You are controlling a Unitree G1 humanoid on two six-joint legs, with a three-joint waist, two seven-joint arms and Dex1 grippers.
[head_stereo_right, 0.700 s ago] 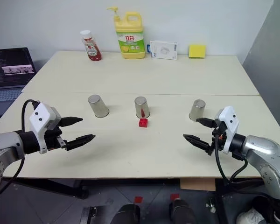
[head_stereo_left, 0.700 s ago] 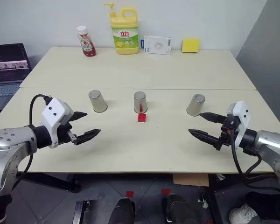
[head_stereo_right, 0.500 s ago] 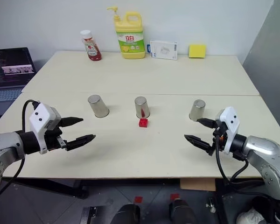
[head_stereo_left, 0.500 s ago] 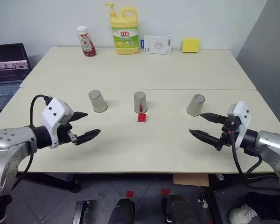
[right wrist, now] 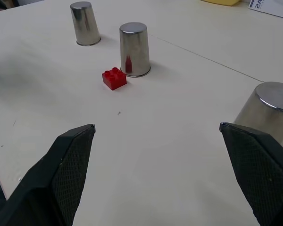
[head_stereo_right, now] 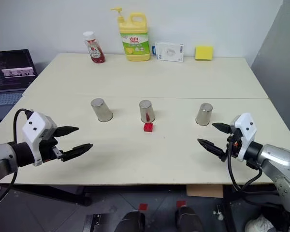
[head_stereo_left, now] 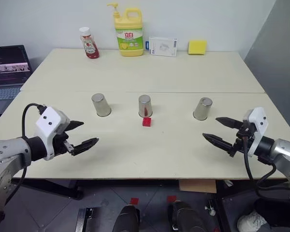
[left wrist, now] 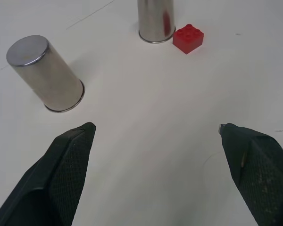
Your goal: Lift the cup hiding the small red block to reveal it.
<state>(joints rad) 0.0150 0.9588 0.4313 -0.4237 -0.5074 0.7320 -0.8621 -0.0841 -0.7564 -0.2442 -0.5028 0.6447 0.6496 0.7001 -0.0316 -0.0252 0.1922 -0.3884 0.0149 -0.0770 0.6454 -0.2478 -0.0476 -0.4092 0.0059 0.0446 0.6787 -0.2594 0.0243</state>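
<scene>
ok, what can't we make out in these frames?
- Under the three cups: left, middle, right. Their steel walls hide anything inside, in every view.
- White box: print too small to read in the eye views.
- Laptop: cut off by the left edge of the eye views.

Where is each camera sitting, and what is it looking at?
Head eyes: high on the robot's head, looking down over the table; both arms show, left claw and right claw open.
Left wrist: behind the left claw, facing the left cup, middle cup and the red block.
Right wrist: behind the right claw, facing the right cup.
Shared: both wrist views catch the block beside the middle cup.
</scene>
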